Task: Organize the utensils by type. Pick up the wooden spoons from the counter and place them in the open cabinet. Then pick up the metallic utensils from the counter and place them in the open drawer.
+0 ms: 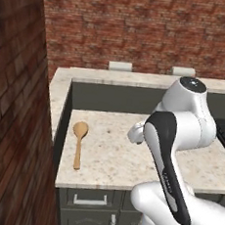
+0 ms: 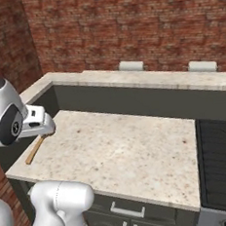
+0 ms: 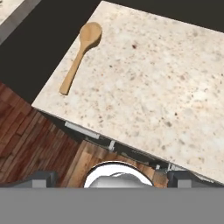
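Observation:
One light-brown wooden spoon [image 1: 79, 143] lies on the beige speckled counter [image 1: 119, 157] near its left end, bowl toward the back wall. In the hand view the wooden spoon [image 3: 81, 54] sits at the upper left, on the counter [image 3: 153, 87]. My gripper [image 3: 111, 178] hangs high over the counter's front edge, well apart from the spoon. It is open, with nothing between its fingertips [image 3: 41, 178]. In the right base view the spoon's handle [image 2: 34, 149] pokes out below my hand. The open cabinet, the open drawer and the metallic utensils are out of view.
A raised beige ledge [image 1: 128, 78] runs behind the counter, with white items [image 2: 131, 65] on it. A dark stovetop [image 2: 222, 158] borders the counter's right end. A brick wall [image 1: 10, 123] stands at the left. Shut drawer fronts with silver handles [image 1: 89, 199] sit below.

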Available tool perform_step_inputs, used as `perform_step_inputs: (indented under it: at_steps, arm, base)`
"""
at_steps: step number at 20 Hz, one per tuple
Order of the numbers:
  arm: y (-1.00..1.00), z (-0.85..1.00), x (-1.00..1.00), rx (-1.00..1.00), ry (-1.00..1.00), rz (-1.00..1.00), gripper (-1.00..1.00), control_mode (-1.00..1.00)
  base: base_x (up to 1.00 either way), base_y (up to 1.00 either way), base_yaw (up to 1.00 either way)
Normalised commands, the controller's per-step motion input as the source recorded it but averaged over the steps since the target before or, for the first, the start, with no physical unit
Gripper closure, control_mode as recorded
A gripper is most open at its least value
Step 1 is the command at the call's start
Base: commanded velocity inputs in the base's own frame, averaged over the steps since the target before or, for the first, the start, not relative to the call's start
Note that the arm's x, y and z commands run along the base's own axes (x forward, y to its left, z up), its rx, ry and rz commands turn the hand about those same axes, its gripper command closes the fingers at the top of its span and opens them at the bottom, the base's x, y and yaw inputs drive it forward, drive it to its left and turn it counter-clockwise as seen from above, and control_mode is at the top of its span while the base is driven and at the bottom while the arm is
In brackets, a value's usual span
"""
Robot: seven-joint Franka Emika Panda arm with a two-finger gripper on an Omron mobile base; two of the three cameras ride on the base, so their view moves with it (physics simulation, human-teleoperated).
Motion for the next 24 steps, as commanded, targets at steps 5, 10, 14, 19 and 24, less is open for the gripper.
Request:
perform_step_inputs:
  at_steps: [5,10,14,19,24]
  arm:
    - [0.06,-0.16,0.15,0.0,0.12,0.0,-1.0,-1.0]
    - [0.22,-0.26,0.27,0.0,0.0,-0.04,-1.0,-1.0]
    - [0.0,-0.17,0.32,0.2,0.0,-0.01,-1.0,-1.0]
    - [0.04,-0.24,0.24,0.31,0.0,0.0,-1.0,-1.0]
    - [0.32,-0.23,0.22,0.08,0.04,0.0,-1.0,-1.0]
  base:
    - [0.0,0.0,0.0]
    - [0.0,0.0,0.0]
    - [0.0,0.0,0.0]
    - [0.0,0.0,0.0]
    - [0.0,0.0,0.0]
